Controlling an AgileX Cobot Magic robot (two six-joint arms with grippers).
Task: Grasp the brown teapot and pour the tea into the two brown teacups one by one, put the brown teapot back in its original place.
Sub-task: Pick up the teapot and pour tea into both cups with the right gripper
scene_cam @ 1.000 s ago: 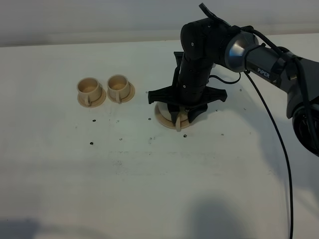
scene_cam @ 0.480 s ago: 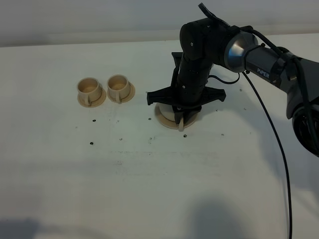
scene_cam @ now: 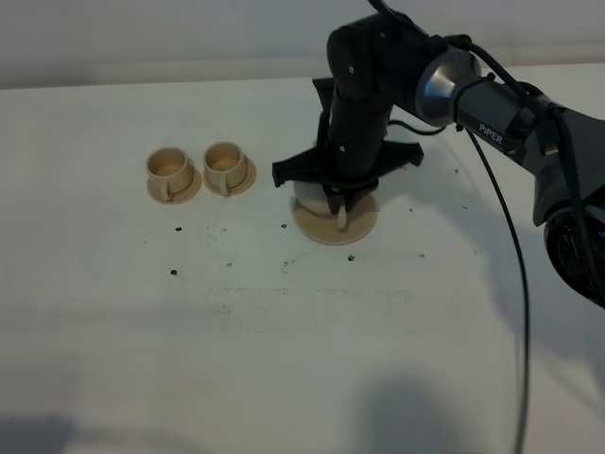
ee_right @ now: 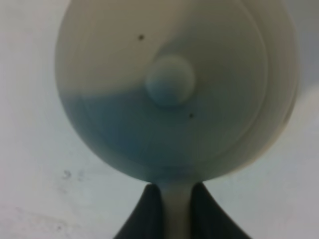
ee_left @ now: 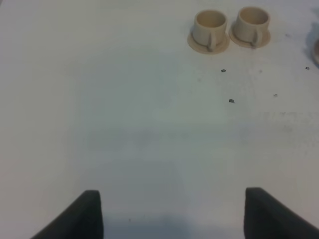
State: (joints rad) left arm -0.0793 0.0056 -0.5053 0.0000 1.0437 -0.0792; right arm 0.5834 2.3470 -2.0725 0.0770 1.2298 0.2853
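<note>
Two fingers of the right gripper (ee_right: 174, 201) are clamped on the loop handle of the brown teapot (ee_right: 172, 89), at its saucer (scene_cam: 314, 230) mid-tabletop. From there the two brown teacups (scene_cam: 170, 166) lie toward the left edge. The left gripper (ee_left: 172, 209) stands apart, empty.

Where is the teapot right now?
The teapot is right of the middle in the high view, its handle pinched by the right end effector, at the wide saucer, with the two teacups to its left.
</note>
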